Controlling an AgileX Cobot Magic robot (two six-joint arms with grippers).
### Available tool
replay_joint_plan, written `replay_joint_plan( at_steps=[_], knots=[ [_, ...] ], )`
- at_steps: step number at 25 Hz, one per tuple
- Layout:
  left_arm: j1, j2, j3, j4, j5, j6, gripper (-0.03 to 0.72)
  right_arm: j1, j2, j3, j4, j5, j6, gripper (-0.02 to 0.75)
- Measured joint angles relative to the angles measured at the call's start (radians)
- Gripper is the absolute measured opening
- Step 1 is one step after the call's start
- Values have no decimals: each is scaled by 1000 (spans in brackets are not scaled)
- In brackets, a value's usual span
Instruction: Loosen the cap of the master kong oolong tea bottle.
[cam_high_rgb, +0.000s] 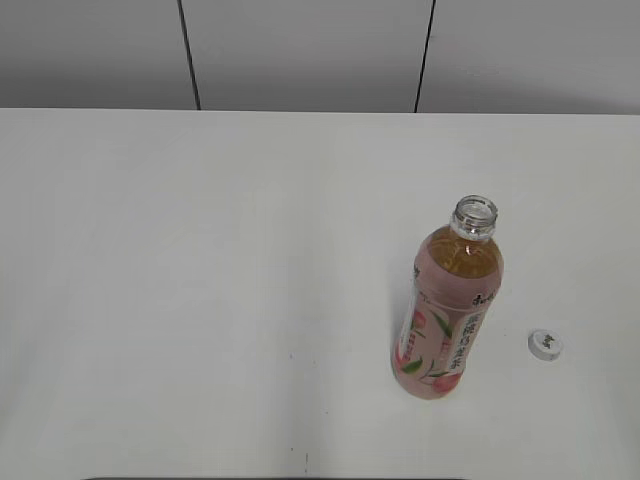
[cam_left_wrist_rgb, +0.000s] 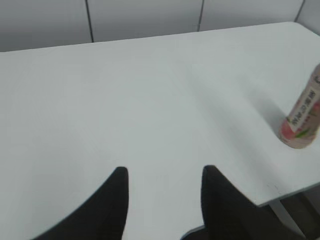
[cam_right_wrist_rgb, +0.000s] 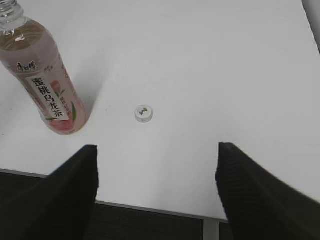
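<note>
The master kong oolong tea bottle (cam_high_rgb: 448, 310) stands upright on the white table at the right, its neck open with no cap on it. It also shows in the left wrist view (cam_left_wrist_rgb: 303, 120) and the right wrist view (cam_right_wrist_rgb: 45, 82). The cap (cam_high_rgb: 545, 344) lies on the table to the bottle's right, apart from it; it also shows in the right wrist view (cam_right_wrist_rgb: 143, 113). My left gripper (cam_left_wrist_rgb: 164, 172) is open and empty, far left of the bottle. My right gripper (cam_right_wrist_rgb: 157, 150) is open and empty, held back near the table's front edge. Neither gripper shows in the exterior view.
The white table (cam_high_rgb: 200, 280) has a front edge close to the bottle (cam_right_wrist_rgb: 150, 207). A grey panelled wall (cam_high_rgb: 300, 50) runs behind the table.
</note>
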Motion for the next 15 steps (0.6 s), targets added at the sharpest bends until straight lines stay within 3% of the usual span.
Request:
replay_joint_plan(
  at_steps=[7,11,15],
  knots=[
    [262,0,0,0,0,0,291,-77,0,0,0,0,0,554],
    [326,0,0,0,0,0,291,-159,0,0,0,0,0,554],
    [333,0,0,0,0,0,290,-182,0,0,0,-1,0,554]
  ],
)
